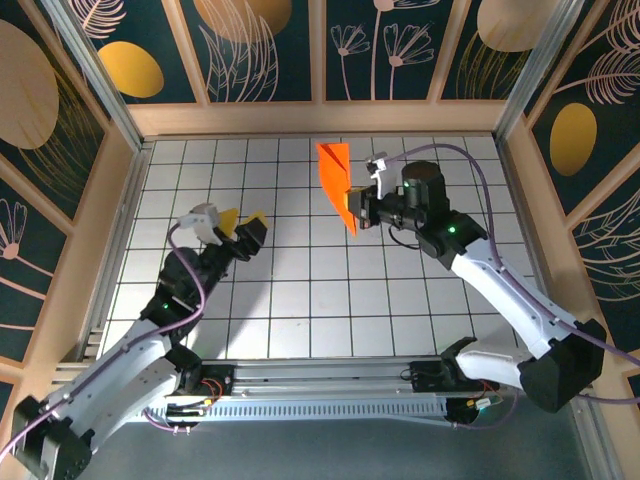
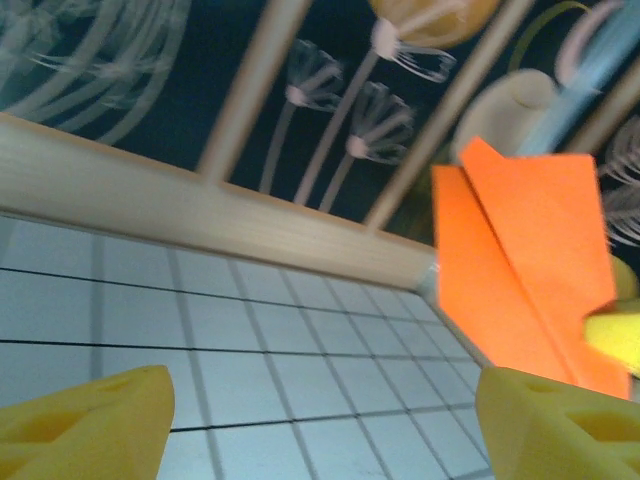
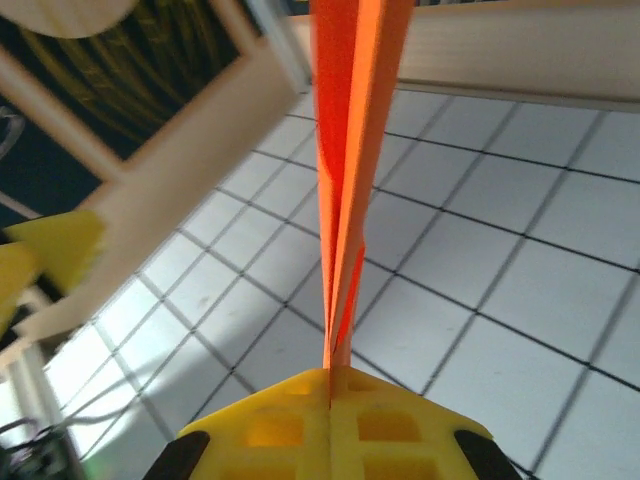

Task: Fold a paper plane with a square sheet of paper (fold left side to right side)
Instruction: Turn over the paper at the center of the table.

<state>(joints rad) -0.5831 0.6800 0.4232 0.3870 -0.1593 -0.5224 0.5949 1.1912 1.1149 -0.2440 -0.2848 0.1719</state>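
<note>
Pinched only at one thin edge by the right fingers [image 3: 280, 425], the bright orange folded paper plane [image 1: 338, 180] could slip or crumple; the left fingers [image 2: 90, 425] sit spread, empty.

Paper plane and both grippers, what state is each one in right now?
Paper plane: folded into a creased dart, held up off the table.
Right gripper: shut on the paper plane, pinching one end.
Left gripper: open, holding nothing, apart from the paper plane.
</note>
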